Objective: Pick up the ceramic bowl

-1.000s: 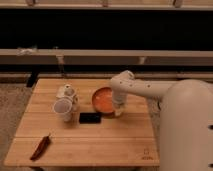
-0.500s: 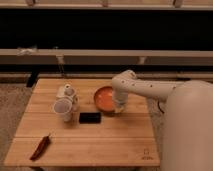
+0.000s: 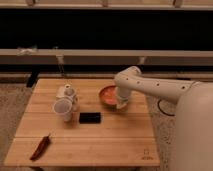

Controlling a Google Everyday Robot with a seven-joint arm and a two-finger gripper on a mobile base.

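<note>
The ceramic bowl is orange-red and glossy inside. It is right of the middle of the wooden table and tilted, with its right side raised and its inside facing left. My gripper comes down from the white arm and is shut on the bowl's right rim. The gripper's wrist hides the right edge of the bowl.
A white paper cup stands left of the bowl, with a small white object behind it. A black flat rectangle lies in front of the bowl. A red chili pepper lies at the front left. My white body fills the right.
The bowl has tipped up on its right side and shifted slightly right and up with the gripper. The other objects have not moved.
</note>
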